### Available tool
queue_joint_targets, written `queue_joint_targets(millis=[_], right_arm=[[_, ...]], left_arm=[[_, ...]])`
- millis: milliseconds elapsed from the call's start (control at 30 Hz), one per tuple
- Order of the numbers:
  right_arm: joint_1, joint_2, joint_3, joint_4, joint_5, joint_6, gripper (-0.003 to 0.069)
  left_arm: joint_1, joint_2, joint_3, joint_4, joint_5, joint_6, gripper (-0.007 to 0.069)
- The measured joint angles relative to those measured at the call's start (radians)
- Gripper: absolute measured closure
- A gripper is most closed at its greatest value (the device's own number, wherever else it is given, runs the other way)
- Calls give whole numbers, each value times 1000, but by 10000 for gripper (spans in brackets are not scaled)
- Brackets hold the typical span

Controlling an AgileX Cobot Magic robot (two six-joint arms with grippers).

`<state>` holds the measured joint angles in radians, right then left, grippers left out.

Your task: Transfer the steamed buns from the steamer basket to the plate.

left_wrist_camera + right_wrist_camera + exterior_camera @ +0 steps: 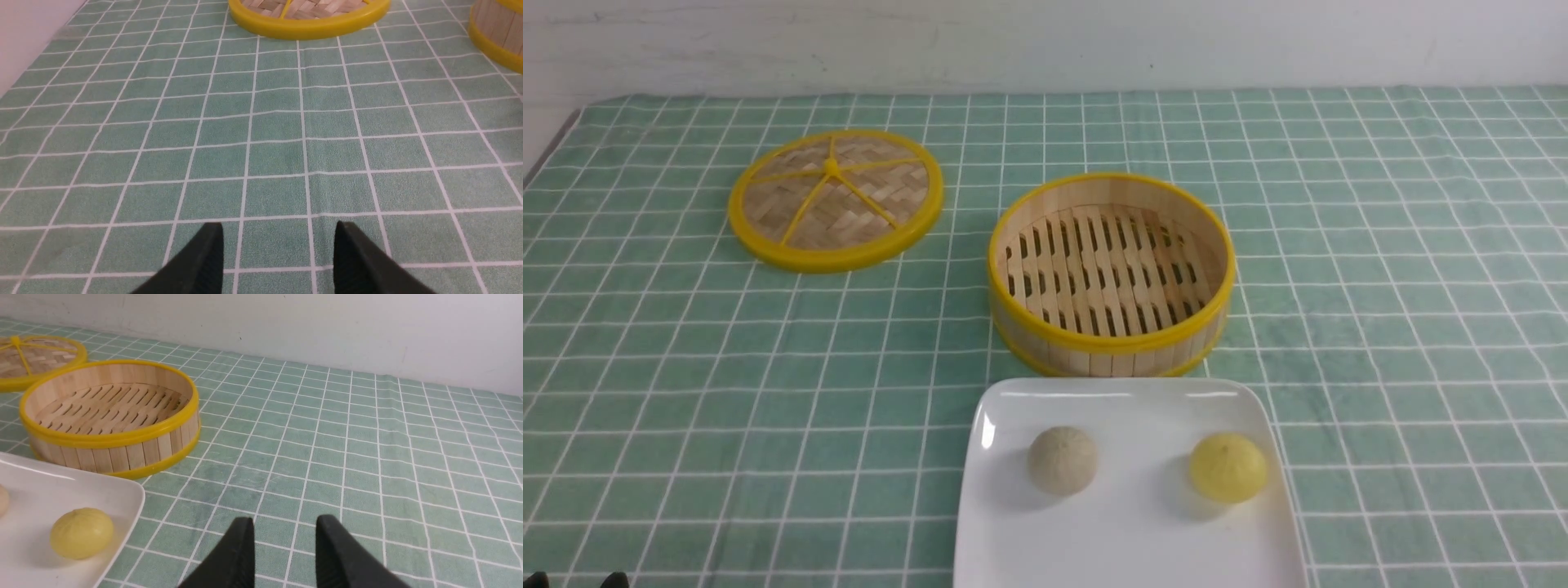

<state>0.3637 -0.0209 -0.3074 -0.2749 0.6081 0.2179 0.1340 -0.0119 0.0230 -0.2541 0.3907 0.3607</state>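
Both steamed buns lie on the white plate (1127, 547) at the front: the beige-grey bun (1062, 460) on its left half, the yellow bun (1227, 466) on its right half. The steamer basket (1111, 273) stands just behind the plate with a bare slatted floor. In the right wrist view the yellow bun (81, 533) rests near the plate's corner (126, 498), with the basket (110, 416) beyond. My right gripper (284, 522) is open and holds nothing, over the cloth to the right of the plate. My left gripper (279, 228) is open and holds nothing, over bare cloth.
The flat woven lid (836, 198) with yellow rim and spokes lies at the back left; its edge (306, 24) shows ahead of my left gripper. A green checked cloth (1405, 269) covers the table. A white wall runs along the back.
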Motion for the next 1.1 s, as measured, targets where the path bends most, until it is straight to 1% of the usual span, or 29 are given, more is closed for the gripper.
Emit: queue_joint_targets(millis=[167,300,400,433,467,600,700,733,800,833,933,1000,1100], right_arm=[[0,0,0,0,0,0,419],[0,0,0,0,0,0,419],[0,0,0,0,0,0,419],[0,0,0,0,0,0,419],[0,0,0,0,0,0,419],[0,0,0,0,0,0,419],[0,0,0,0,0,0,419],[0,0,0,0,0,0,419],[0,0,0,0,0,0,419],[0,0,0,0,0,0,419],[0,0,0,0,0,0,419],[0,0,0,0,0,0,419],[0,0,0,0,0,0,419]], left_arm=[[0,0,0,-1,0,-7,238],[0,0,0,3,-1,-39,238],[0,0,0,78,-12,-156,238],[0,0,0,78,-13,-156,238],[0,0,0,149,-18,-251,238],[0,0,0,337,-15,-481,238],[0,0,0,472,-7,-645,238],[0,0,0,492,-4,-668,238],[0,0,0,500,-4,-665,238],[0,0,0,492,-4,-636,238],[0,0,0,422,-5,-485,238],[0,0,0,376,-8,-417,238],[0,0,0,354,-8,-395,238]])
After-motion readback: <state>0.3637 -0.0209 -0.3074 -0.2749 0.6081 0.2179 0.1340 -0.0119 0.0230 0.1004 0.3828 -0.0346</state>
